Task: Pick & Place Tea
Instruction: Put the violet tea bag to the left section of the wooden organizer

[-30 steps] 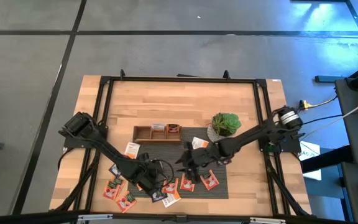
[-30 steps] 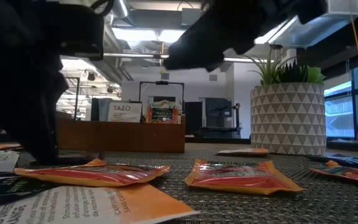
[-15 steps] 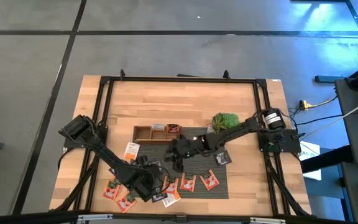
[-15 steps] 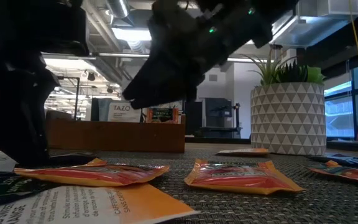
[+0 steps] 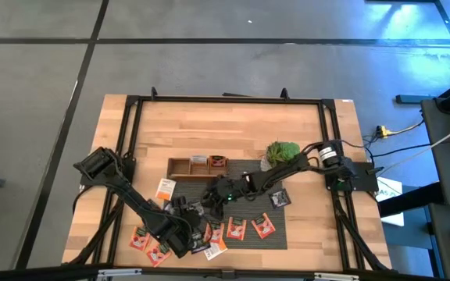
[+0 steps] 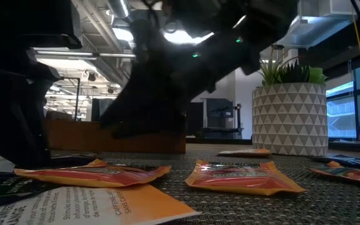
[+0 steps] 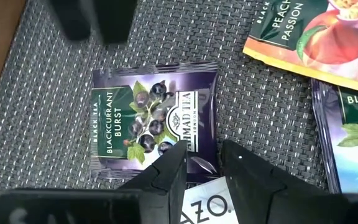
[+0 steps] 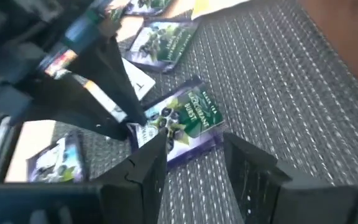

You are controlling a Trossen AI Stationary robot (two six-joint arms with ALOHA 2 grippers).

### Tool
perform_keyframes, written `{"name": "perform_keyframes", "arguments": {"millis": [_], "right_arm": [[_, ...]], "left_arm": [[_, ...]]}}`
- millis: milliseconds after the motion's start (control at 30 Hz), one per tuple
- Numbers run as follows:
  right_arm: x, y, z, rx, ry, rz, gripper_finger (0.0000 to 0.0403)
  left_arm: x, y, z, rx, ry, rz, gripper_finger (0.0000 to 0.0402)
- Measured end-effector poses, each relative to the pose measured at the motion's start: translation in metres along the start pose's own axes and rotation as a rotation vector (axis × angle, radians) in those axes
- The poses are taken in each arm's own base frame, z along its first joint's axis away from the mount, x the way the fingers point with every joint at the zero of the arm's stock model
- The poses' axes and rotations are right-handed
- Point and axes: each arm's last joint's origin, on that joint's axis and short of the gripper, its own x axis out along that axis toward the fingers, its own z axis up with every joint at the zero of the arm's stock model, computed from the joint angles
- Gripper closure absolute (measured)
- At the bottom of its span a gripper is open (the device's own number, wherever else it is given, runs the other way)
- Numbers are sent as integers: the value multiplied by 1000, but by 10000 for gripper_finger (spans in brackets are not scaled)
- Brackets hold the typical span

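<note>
Left gripper (image 7: 202, 165) low over the mat (image 5: 280, 234) near the desk's front edge, fingers parted astride one edge of a dark blackcurrant sachet (image 7: 151, 118) lying flat; right gripper (image 8: 191, 163) just beside, fingers apart, above the same sachet; other sachets (image 5: 244, 229) scattered along the mat's front.

Right pincer (image 5: 212, 199) now nearer left pincer (image 5: 184, 212).

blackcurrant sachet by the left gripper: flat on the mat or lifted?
Flat: the blackcurrant sachet lies face-up on the woven mat, ahead of the left gripper.
</note>
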Motion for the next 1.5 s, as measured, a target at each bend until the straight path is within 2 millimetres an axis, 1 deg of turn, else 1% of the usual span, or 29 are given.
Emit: {"name": "perform_keyframes", "arguments": {"millis": [67,133,200,267,467,567,633,867,1000,1400,1500], "right_arm": [[8,1,2,0,4,-2,241],[16,2,3,-5,44,-24,241],[22,1,2,-11,93,-55,241],[24,3,6,-33,99,-83,241],[24,3,9,-64,78,-142,241],[24,1,11,-61,61,-165,241],[24,1,11,-29,60,-167,241],[23,1,10,75,118,-89,241],[22,0,8,77,147,-99,241],[22,3,8,87,169,-35,241],[22,4,8,91,186,4,241]], "left_arm": [[0,0,0,5,-2,-2,298],[0,0,0,9,-2,-2,300],[0,0,0,10,-3,-3,303],[0,-1,0,11,-2,-4,304],[-1,-2,-2,20,-8,-5,302],[-2,-3,-4,25,-15,-4,304],[-3,-4,-4,27,-18,-3,306],[-2,-4,-4,54,-30,6,305],[-2,-4,-4,56,-29,8,306],[-2,-3,-5,58,-28,13,307],[-2,-3,-5,58,-28,13,310]]}}
